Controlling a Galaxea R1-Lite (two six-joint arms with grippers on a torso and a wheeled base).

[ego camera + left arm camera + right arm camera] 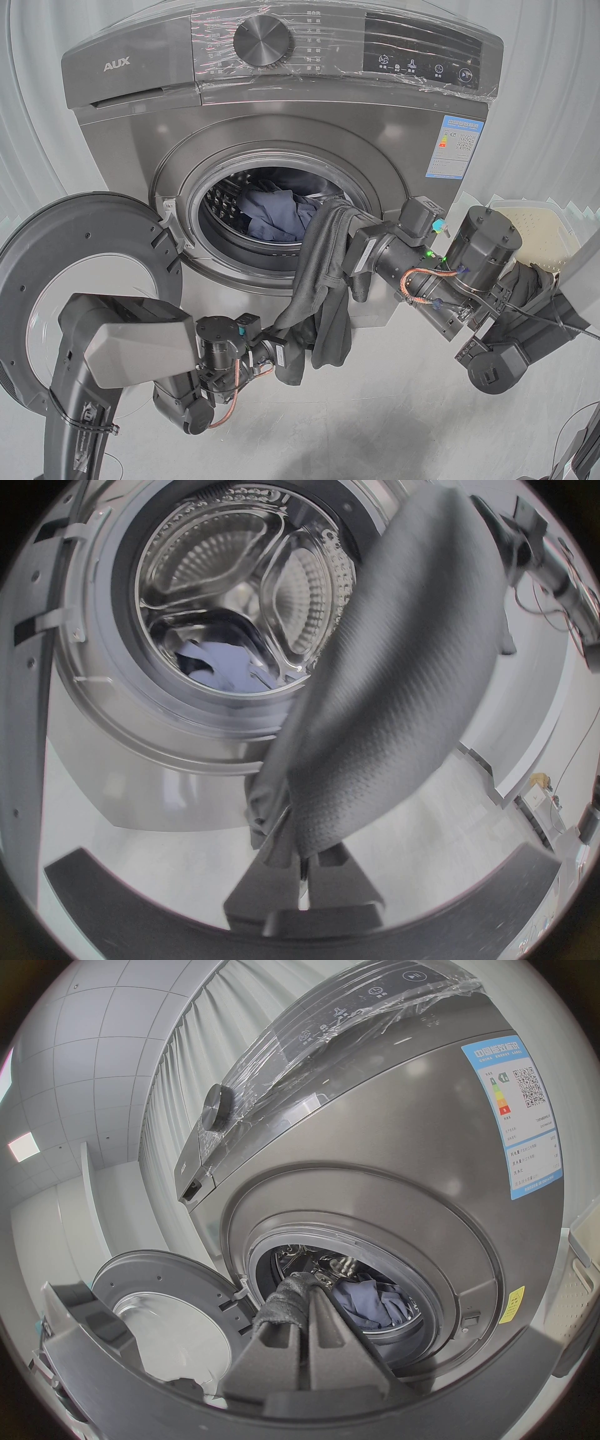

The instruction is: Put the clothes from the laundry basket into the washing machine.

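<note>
Left hand [304, 854] and right hand [304, 1300] pinch one dark garment [325, 269].

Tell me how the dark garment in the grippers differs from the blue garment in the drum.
The dark garment is charcoal; the blue garment is blue. The dark garment hangs mostly outside the drum, held by the left gripper and right gripper; the blue garment lies loose inside it. Both are soft cloth.
</note>
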